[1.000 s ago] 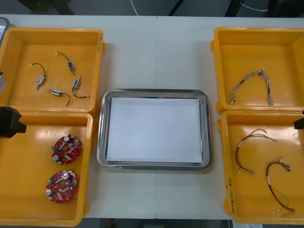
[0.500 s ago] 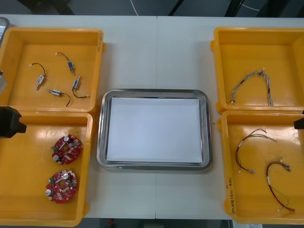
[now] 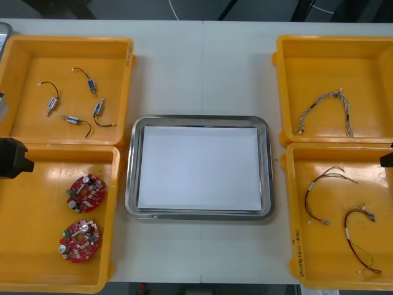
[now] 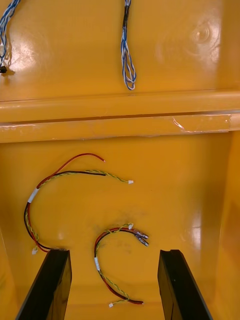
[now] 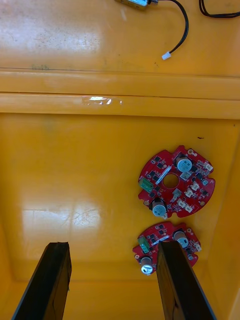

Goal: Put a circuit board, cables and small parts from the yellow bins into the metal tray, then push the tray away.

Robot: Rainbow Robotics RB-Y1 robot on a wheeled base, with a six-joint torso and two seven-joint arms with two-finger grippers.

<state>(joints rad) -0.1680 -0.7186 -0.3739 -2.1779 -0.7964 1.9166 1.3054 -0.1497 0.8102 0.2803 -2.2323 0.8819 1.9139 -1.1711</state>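
- Hovering over the near left bin (image 3: 31, 246), the left tool (image 5: 112, 247) has its fingers spread and grips nothing. 2 circuit boards (image 3: 86, 192) lie just ahead, 1 close beside a finger, so a board pick looks like step 1.
- The right tool (image 4: 114, 255) is likewise spread and empty above the near right bin (image 3: 325, 264). 2 red and yellow cables (image 4: 33, 195) lie ahead of its fingers, probably lined up for a cable grab.
- The metal tray (image 3: 131, 178) sits mid-counter (image 3: 202, 67) between the bins, in reach of both arms. It is white inside with 0 items loaded, so the task is barely begun.
- Far left bin (image 3: 31, 37): 4 small metal parts (image 3: 72, 119) on black cables, spread apart, so each should pick singly.
- Far right bin (image 3: 368, 74): blue and white cable (image 3: 336, 94).
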